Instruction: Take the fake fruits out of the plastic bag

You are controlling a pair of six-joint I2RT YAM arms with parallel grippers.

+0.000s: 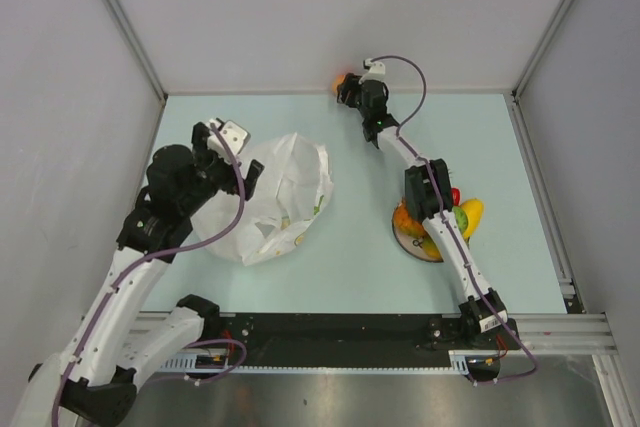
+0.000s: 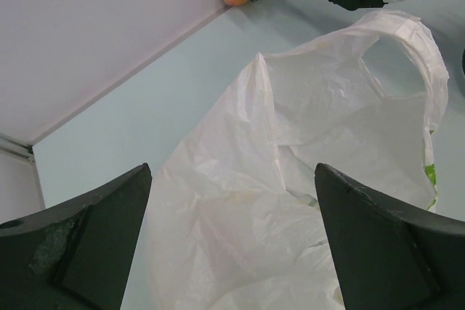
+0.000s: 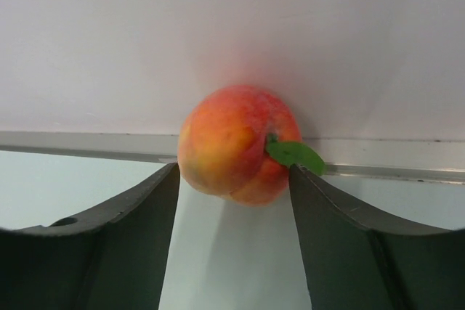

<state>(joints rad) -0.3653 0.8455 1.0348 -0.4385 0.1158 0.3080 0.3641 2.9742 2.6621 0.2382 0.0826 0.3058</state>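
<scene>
The pink-orange peach (image 3: 232,143), one of the fake fruits, lies against the back wall (image 1: 340,80), and my right gripper (image 3: 233,173) has its two fingertips pressed on the peach's left and right sides. The plastic bag (image 1: 275,197) lies crumpled left of centre, a loop handle uppermost (image 2: 407,41). Over the bag's left edge my left gripper (image 1: 232,159) hovers wide open, with only the bag (image 2: 312,128) showing between its fingers. A yellow lemon (image 1: 471,214), a green fruit (image 1: 460,218), a red strawberry (image 1: 456,195) and an orange fruit (image 1: 405,217) sit on the plate.
The round white plate (image 1: 412,247) is at the right, partly under my right forearm. The back wall and its metal rail (image 3: 73,143) stand directly behind the peach. Side walls close in the table left and right.
</scene>
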